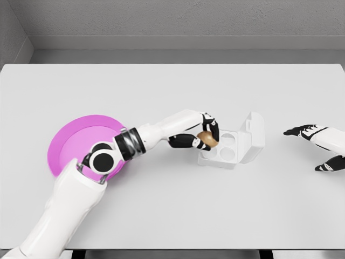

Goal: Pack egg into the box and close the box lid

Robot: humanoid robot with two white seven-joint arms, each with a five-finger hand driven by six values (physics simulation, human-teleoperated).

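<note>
The left arm is covering part of the pink plate (75, 141), and the picture edge is cutting off the right arm. Parts of the box cups are hiding behind the left hand (204, 138). The left hand is gripping the one brown egg (206, 138) between its dark fingers, holding it at the far-left corner of the one white box (233, 145). The box lid (253, 135) is standing open on the far side from that hand. The right hand (318, 144) is resting on the white counter (172, 210), well apart from the box, with fingers spread and holding nothing.
</note>
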